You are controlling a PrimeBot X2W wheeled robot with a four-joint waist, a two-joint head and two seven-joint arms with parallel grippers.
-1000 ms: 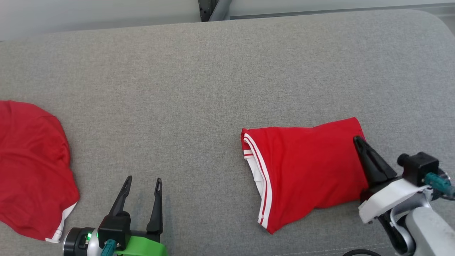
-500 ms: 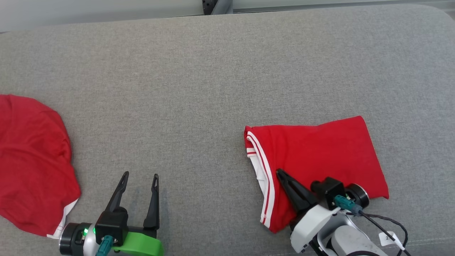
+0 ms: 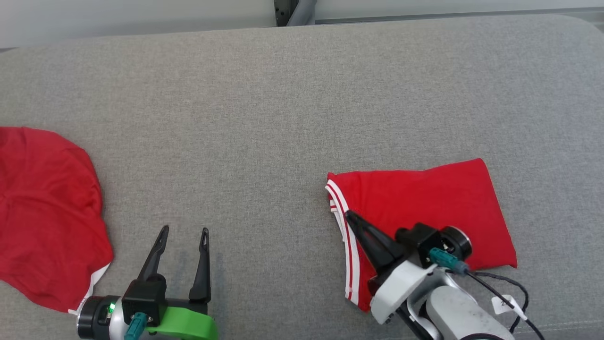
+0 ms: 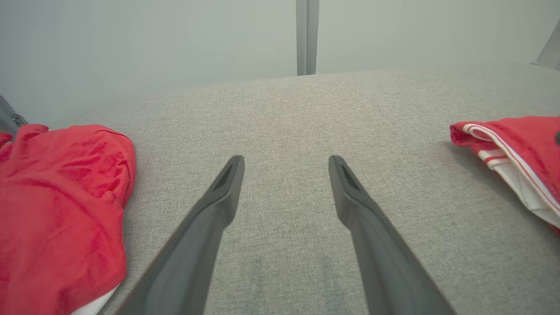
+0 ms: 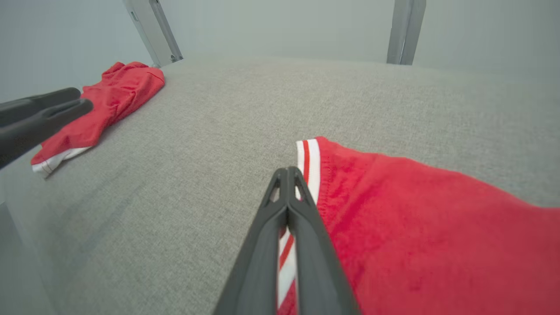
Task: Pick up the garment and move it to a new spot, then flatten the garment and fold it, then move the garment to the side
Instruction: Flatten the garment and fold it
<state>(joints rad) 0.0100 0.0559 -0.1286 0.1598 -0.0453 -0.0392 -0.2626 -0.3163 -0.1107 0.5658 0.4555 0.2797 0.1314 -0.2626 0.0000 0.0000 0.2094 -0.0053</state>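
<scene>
1. Plainly pressed together, the right gripper (image 3: 350,216) points its tips at the white-striped hem of the folded red garment (image 3: 424,203), with no cloth visibly caught between them.
2. The left gripper (image 3: 184,230) is spread wide over the bare grey desk (image 3: 283,118), holding nothing.
3. The garment lies as a rough rectangle on the desk's right side, well apart from a crumpled red shirt (image 3: 47,212) at far left.
</scene>
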